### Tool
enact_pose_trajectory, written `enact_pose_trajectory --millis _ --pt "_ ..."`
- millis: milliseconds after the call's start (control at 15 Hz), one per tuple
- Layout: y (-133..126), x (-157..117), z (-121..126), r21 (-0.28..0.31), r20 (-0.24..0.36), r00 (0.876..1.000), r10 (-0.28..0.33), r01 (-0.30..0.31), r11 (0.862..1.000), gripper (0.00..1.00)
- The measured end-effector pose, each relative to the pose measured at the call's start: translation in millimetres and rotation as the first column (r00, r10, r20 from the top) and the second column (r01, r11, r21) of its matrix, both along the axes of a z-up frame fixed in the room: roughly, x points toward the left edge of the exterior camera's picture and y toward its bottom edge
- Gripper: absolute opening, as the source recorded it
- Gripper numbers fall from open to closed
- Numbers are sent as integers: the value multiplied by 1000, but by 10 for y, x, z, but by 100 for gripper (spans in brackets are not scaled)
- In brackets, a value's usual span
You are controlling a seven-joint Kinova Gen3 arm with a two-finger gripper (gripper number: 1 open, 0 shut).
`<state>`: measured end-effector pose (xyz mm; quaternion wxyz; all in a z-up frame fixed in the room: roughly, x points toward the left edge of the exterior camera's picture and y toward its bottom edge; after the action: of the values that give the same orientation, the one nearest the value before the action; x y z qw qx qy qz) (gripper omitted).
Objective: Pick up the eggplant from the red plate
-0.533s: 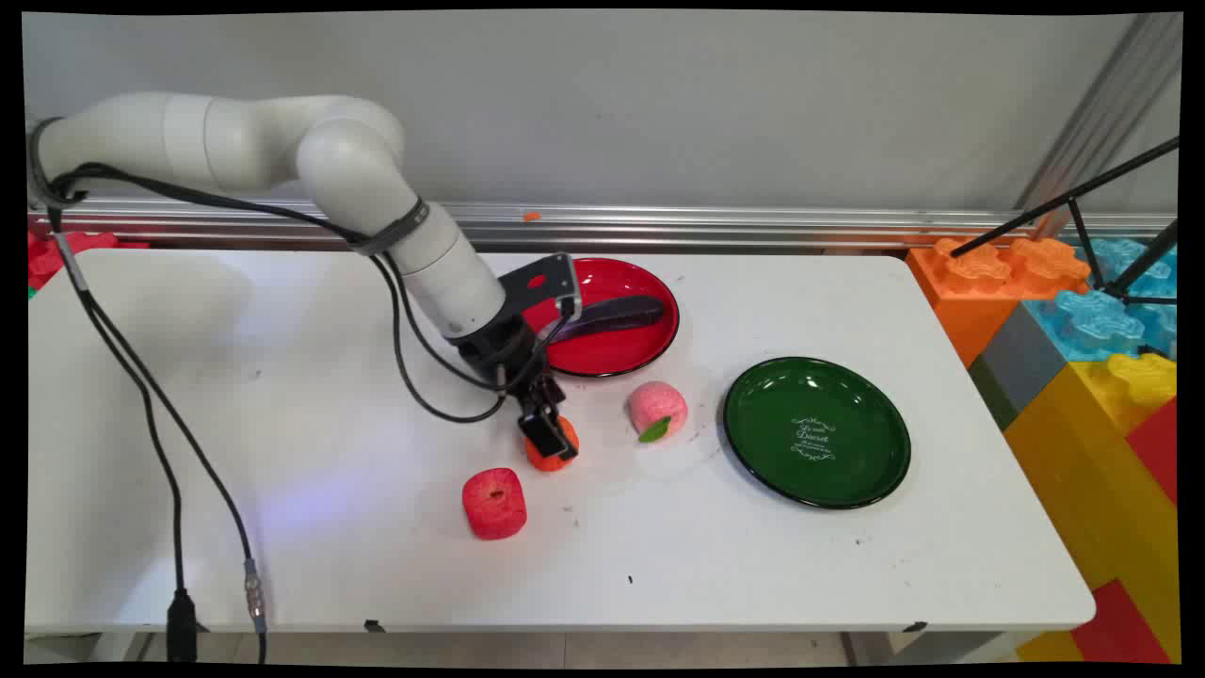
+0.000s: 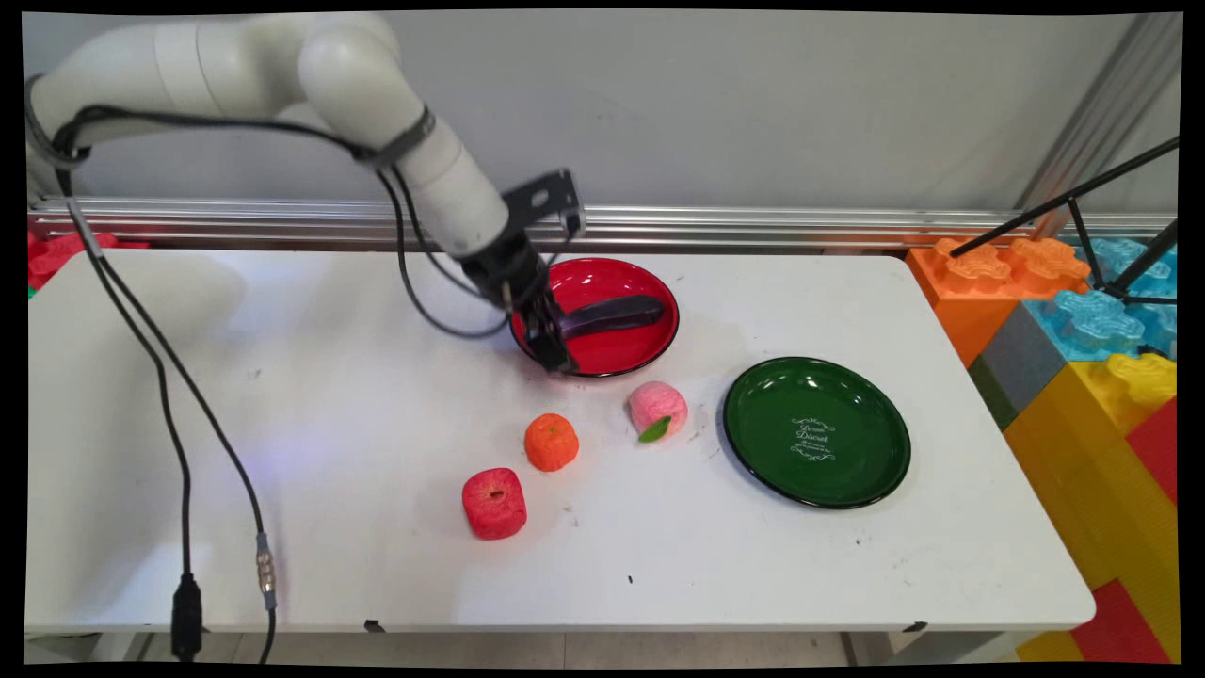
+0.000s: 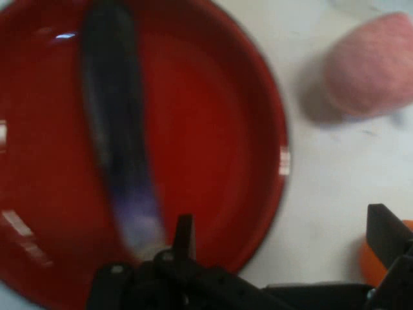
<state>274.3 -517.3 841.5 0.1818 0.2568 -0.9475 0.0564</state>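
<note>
Hovering: the gripper (image 2: 549, 350) hangs above the near-left rim of the red plate (image 2: 650, 282), pointed down and to the right.
Fingers: spread apart with nothing between them; the hand view shows two black fingers (image 3: 184, 236) rising at the bottom edge with the red plate's edge and bare table in the gap.
Nearest thing: a dark purple toy eggplant (image 2: 607, 315) lies lengthwise across the red plate, its left end just beside the fingers; whether it touches them cannot be told.
Plate: it sits at the far middle of the white table (image 2: 282, 527), and its shallow bowl seemingly keeps the eggplant from rolling off.
Near side of the plate: an orange toy fruit (image 2: 551, 442) rests on the table, apart from the gripper and standing free.
Right of that: a pink peach (image 2: 657, 408) with a green leaf lies near the red plate's near edge, not touching it.
Nearer still: a red toy apple (image 2: 493, 503) sits to the near left of the orange fruit, dimple upward.
Right side: a green plate (image 2: 753, 443) with white lettering at its centre holds nothing.
Arm: the white arm (image 2: 377, 85) comes in from the upper left, black cables hanging to the table's near-left edge.
</note>
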Motion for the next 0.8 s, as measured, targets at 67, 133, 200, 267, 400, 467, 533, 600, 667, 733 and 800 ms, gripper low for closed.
enact_pose_trajectory --millis 67,133,200,267,400,467,533,600,667,733,800 --pt "-92 53 69 -10 9 1000 19 -19 1000 100" --pt "-169 93 121 -20 10 999 37 -37 999 100" --pt "-260 131 160 -28 6 998 59 -58 998 100" --pt "-341 150 176 -34 -5 997 76 -76 997 100" --pt "-472 171 156 -36 -27 995 100 -101 994 100" --pt "-534 176 128 -35 -38 993 108 -109 993 100" --pt "-590 178 91 -32 -50 992 114 -116 993 100" --pt "-662 181 21 -27 -64 991 120 -122 992 100" --pt "-726 179 -58 -21 -76 989 125 -127 992 100" --pt "-777 171 -129 -17 -86 988 128 -130 991 100" --pt "-810 163 -174 -14 -92 987 129 -131 991 100"
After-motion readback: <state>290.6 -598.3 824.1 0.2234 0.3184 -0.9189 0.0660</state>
